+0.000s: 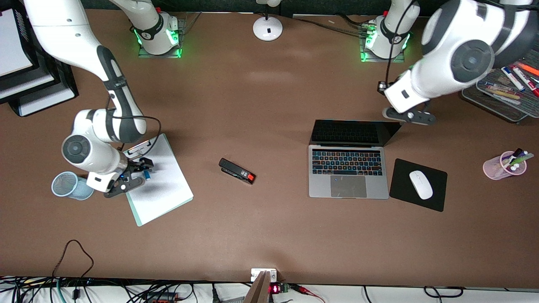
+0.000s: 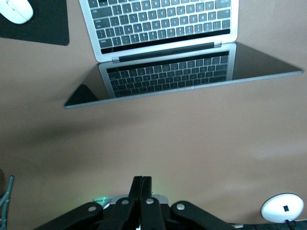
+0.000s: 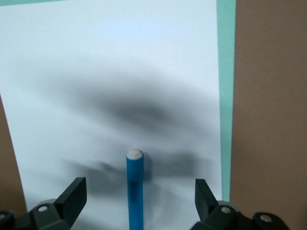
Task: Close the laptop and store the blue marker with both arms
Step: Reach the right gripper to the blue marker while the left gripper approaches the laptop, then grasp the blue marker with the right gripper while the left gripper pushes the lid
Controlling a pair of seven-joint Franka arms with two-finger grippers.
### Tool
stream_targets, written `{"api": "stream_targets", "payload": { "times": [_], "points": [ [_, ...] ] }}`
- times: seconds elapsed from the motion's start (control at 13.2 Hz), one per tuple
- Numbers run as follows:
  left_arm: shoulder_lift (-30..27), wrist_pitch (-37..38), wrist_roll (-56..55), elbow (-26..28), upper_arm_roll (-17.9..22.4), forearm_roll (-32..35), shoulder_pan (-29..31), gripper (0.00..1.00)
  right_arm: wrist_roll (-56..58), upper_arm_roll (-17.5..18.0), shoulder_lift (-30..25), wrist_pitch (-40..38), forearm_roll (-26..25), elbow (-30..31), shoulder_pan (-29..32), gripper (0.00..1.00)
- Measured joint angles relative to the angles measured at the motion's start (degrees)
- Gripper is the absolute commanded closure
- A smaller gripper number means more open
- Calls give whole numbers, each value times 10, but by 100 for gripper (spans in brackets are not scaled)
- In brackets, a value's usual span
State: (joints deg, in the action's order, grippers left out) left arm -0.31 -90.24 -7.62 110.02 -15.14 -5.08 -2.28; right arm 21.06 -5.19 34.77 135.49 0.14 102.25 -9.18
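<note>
Laptop [image 1: 348, 170] open; left gripper [image 2: 142, 199], fingers pressed together, above its lid edge — closing comes next. Right gripper [image 3: 136, 201], fingers spread, straddles marker [image 3: 135, 189] — must pinch.

You face a wide brown tabletop [image 1: 269, 235] that fills nearly the whole front view under even overhead light. At twelve o'clock a white round lamp base [image 1: 268, 28] stands by the dark back edge. At ten o'clock black stacked paper trays [image 1: 29, 80] hold white sheets. At two o'clock sits a dark mesh tray [image 1: 501, 99]. Along six o'clock a white strip carries tangled black cables [image 1: 109, 290] and what may be a small board with a red light [image 1: 274, 288].
</note>
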Motion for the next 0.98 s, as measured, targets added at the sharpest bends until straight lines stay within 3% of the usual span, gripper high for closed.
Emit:
{"api": "stream_targets", "payload": {
  "times": [0.08,0.3,0.68,0.83,0.98],
  "points": [
    [-14,-17,0,24,-3,0,0,96,0,0,6,10,0,0,0,0],
    [-31,-58,0,68,-8,-2,0,97,4,0,11,19,0,0,0,18],
    [-31,-97,0,88,-23,-4,0,98,25,0,12,18,0,12,1,19],
    [-31,-130,0,103,-38,-11,1,99,25,0,12,18,0,22,2,24],
    [-31,-179,-3,126,-60,-14,1,100,26,0,13,18,0,27,2,43]
  ]
}}
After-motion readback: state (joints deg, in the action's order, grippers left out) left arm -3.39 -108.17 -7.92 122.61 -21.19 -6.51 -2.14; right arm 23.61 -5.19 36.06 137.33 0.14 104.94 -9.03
